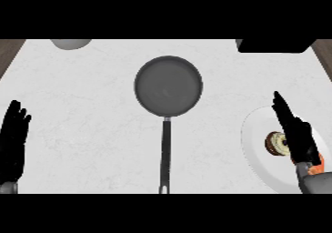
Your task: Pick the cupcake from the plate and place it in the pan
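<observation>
1 pan point(168, 85), 1 plate point(253, 136), perhaps 1 cupcake point(273, 142)

A white, faintly veined stone counter top point(81, 113) filled nearly the whole field I monitored. Dark brown wooden strips showed beyond it, one at the far left corner point(6, 57) and one at the far right corner point(327, 52). A pale grey rounded object point(70, 43) and a black rectangular block point(274, 45) were cut off by the far edge. I saw even lighting without hard shadows.
</observation>
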`<state>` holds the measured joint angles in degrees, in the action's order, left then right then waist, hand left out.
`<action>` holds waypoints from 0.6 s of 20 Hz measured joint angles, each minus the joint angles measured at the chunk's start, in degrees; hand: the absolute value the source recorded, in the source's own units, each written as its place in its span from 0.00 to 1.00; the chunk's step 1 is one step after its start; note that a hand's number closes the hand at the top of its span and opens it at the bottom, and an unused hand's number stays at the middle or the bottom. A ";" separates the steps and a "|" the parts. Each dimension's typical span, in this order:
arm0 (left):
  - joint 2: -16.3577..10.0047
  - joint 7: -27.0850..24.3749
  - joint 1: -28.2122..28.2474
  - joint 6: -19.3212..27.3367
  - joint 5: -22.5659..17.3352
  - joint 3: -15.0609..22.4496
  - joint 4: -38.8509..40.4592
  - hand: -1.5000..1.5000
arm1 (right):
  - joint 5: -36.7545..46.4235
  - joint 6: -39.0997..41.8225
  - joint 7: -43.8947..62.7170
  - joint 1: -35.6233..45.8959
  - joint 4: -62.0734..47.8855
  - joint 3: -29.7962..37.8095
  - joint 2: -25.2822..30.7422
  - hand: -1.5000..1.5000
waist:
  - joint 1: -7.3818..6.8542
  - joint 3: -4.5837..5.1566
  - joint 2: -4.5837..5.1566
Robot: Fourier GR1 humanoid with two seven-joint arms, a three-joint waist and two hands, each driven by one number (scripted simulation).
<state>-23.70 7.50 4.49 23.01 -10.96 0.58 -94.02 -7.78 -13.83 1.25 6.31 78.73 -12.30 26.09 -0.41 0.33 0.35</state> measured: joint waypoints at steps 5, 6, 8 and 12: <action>0.80 0.90 -3.53 -2.34 -1.16 1.56 -1.19 0.50 | -10.10 13.83 -5.71 5.52 2.56 4.87 2.62 1.00 | 0.64 -0.41 -0.20; 1.03 0.82 -4.51 -2.97 -1.43 2.08 -1.44 0.50 | -12.76 16.85 -7.08 7.10 3.39 5.80 2.60 1.00 | 0.73 -0.47 -0.19; 1.79 1.85 -6.58 -4.53 -2.85 3.03 -1.36 0.50 | -12.42 21.43 -10.27 6.85 1.79 7.93 7.35 1.00 | 1.22 -0.42 -0.14; 2.44 2.76 -8.53 -6.70 -4.84 3.35 -0.42 0.50 | -10.70 27.87 -22.98 2.37 -0.93 14.08 15.04 0.00 | 2.23 -0.46 -0.23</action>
<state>-21.26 10.26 -4.03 16.31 -15.80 3.93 -94.44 -18.48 14.04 -21.73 8.68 77.81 1.78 41.13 1.81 -0.13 0.12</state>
